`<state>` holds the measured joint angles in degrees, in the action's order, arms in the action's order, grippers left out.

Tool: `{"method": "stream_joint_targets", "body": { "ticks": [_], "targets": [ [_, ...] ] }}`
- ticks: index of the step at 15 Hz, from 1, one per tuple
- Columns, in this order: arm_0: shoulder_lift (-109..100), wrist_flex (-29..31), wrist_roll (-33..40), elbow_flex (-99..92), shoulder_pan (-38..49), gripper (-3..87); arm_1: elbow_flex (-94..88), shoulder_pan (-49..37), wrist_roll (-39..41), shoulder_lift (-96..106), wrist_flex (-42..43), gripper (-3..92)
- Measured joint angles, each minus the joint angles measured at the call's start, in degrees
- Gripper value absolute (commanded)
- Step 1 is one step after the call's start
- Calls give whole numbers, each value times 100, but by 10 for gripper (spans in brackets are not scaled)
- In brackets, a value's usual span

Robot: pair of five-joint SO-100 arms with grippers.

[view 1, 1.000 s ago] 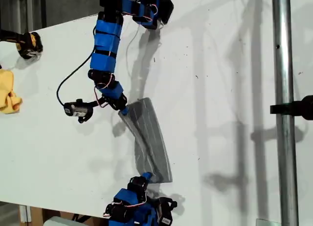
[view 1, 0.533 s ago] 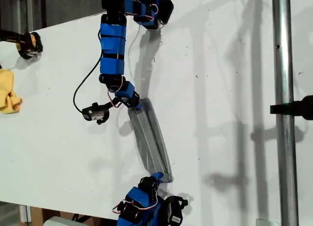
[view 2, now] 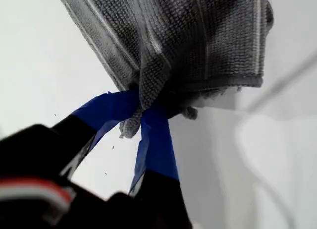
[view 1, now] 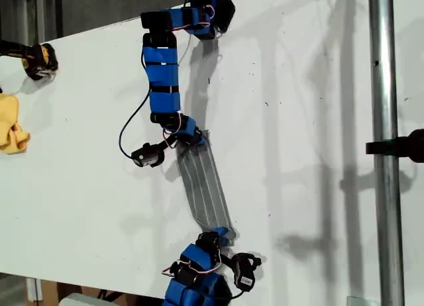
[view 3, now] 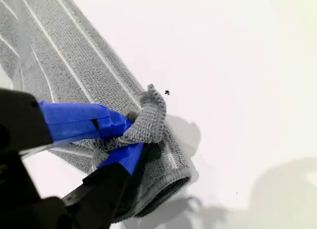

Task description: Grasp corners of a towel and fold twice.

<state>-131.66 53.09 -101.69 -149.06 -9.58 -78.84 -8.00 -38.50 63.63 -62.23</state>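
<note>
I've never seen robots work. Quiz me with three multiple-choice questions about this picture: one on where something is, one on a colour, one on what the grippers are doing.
1. Where is the yellow cloth?
A. at the exterior view's left edge
B. under the towel
C. against the metal pole

2. What colour are the towel's stripes?
A. red
B. white
C. green

3. How do the two grippers stand?
A. both open
B. one open
C. both shut on the towel

Answers:
1. A: the yellow cloth lies far from the towel.
2. B: thin white lines cross the grey fabric.
3. C: my first gripper and my second gripper each pinch a bunched corner.
</note>
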Motion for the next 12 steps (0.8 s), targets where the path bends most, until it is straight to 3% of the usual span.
{"method": "stream_joint_targets", "body": {
  "ticks": [1,2,3,4,7,12],
  "targets": [
    [26,-44,0,-79,70,-23,0,0,0,-26,0,-2],
    [44,-44,0,-132,114,40,0,0,0,-26,-18,2],
    [53,-35,-53,-141,123,173,53,-9,0,-26,-88,87],
    [53,105,-167,-123,123,228,105,-35,0,-26,-220,172],
    [-97,791,-343,352,-167,270,202,-44,-9,114,-888,273],
    [-554,2338,-712,1512,-694,315,202,-53,-9,1521,-1679,334]
  ]
}}
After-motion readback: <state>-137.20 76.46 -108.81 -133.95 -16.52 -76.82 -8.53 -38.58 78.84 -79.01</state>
